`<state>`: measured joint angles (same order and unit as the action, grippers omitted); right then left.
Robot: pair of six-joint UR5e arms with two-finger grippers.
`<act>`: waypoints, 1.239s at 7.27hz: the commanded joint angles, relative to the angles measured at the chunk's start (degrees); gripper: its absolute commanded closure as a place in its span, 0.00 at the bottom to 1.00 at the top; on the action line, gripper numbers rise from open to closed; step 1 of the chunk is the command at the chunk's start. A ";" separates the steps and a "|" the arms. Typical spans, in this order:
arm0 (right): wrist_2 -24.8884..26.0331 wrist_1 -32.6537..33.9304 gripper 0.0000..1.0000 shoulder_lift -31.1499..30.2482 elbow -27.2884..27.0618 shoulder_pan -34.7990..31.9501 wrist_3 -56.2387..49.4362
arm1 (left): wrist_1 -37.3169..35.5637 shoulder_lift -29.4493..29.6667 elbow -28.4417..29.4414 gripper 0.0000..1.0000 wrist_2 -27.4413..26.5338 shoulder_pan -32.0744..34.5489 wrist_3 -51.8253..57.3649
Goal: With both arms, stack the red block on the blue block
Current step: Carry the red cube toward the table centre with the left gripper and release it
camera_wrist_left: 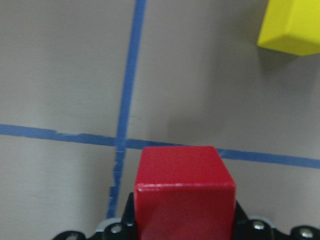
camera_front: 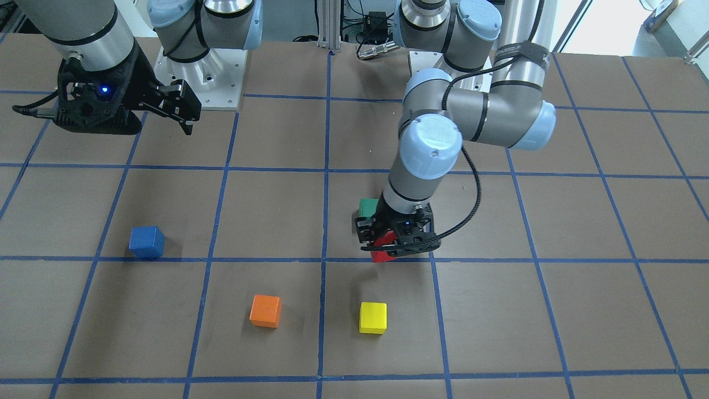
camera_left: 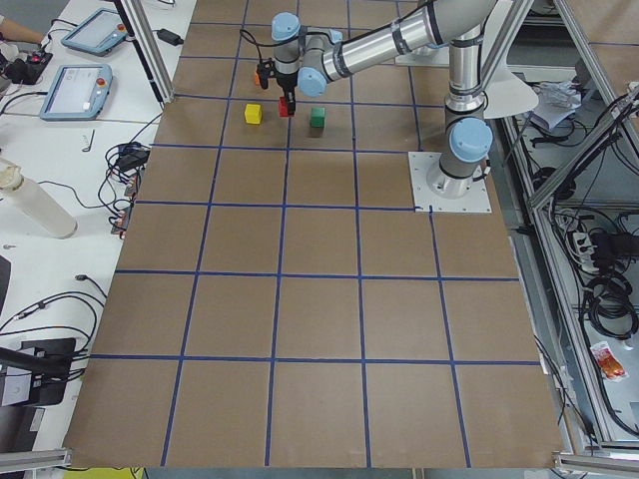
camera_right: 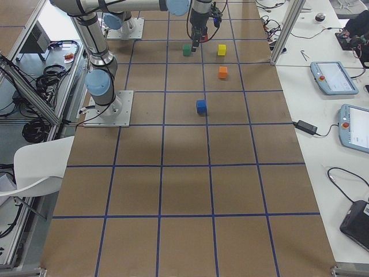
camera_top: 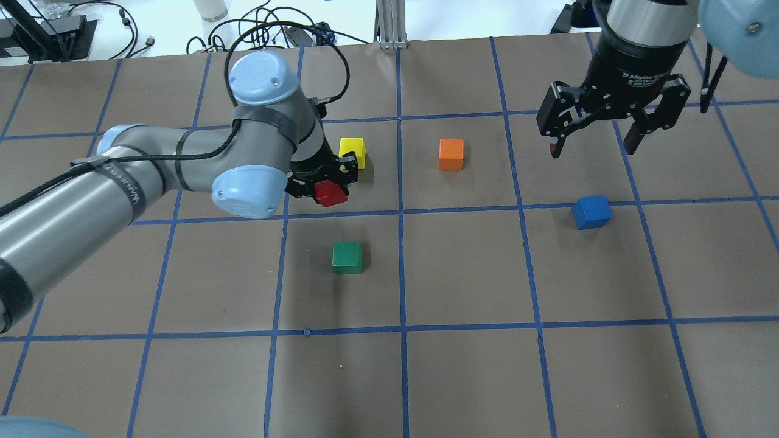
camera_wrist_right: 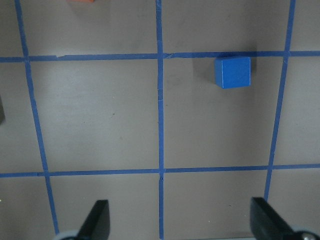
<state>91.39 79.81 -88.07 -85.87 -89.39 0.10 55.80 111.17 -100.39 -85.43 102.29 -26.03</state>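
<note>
Clamping the red block [camera_wrist_left: 185, 192], the left claw [camera_top: 325, 187] should carry it level toward the blue block [camera_top: 591, 212] near the open right claw [camera_top: 593, 148].

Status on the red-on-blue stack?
Done: the left claw is shut on the red block, apparently clear of the table. In hand: the carry; red hangs near the yellow block, well away from target. Left: getting it across and placing it; the blue block sits bare, the right claw open and empty near it.

red block [camera_top: 330, 194], blue block [camera_top: 591, 212] (brown table [camera_top: 462, 377] gridded blue).
</note>
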 commanded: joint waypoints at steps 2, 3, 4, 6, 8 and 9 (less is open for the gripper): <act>0.01 0.00 0.00 0.10 0.00 0.18 -0.01 | -0.34 9.38 9.33 0.86 0.01 9.23 -9.65; 0.01 0.00 0.00 0.10 0.00 0.18 0.08 | -0.34 11.50 9.16 0.56 -0.26 9.33 -8.35; -0.07 0.00 0.00 0.18 -0.09 0.27 -0.10 | -0.42 12.65 8.82 0.01 -0.61 9.33 -7.29; -0.07 0.00 0.00 0.27 -0.09 0.27 -0.27 | -0.08 11.27 9.77 0.00 -0.17 8.72 -6.85; -0.16 0.00 0.00 0.27 -0.09 0.27 -0.19 | 7.34 4.97 9.60 0.00 -0.35 2.60 0.13; -0.07 0.00 0.00 0.27 0.00 0.18 -0.10 | 14.97 0.23 9.25 0.00 -1.04 -2.40 10.46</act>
<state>91.26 79.80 -87.81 -85.94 -89.13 -0.09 62.97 116.56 -90.87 -85.92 105.12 -25.19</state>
